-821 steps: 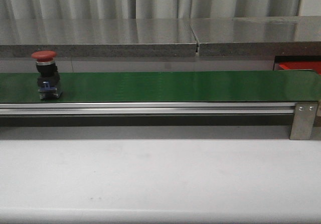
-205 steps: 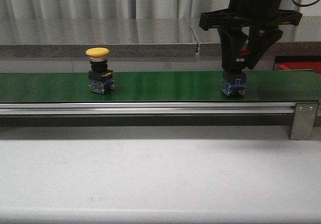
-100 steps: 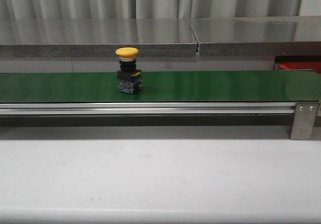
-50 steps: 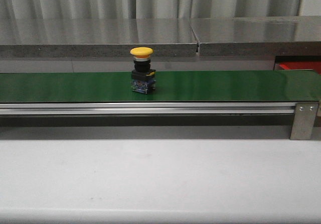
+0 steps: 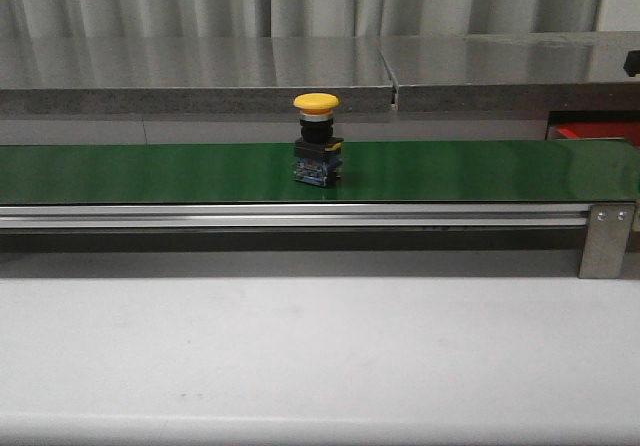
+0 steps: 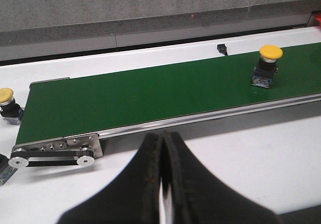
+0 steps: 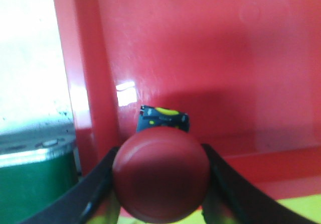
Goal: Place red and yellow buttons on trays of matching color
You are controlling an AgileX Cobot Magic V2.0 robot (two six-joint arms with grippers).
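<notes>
The right tool (image 7: 160,184) is clamped on the red button (image 7: 160,181), cap toward the camera, over the red tray (image 7: 210,58). The left tool (image 6: 161,184) is pressed together above the tabletop (image 6: 241,153). A yellow button (image 5: 317,138) stands upright mid-belt on the green conveyor (image 5: 150,171). No readable writing.

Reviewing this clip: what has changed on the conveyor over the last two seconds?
The yellow button has ridden the green belt rightward, from its left part to about the middle. The right gripper has lifted the red button off the belt and now holds it over the red tray. The left gripper is shut.
</notes>
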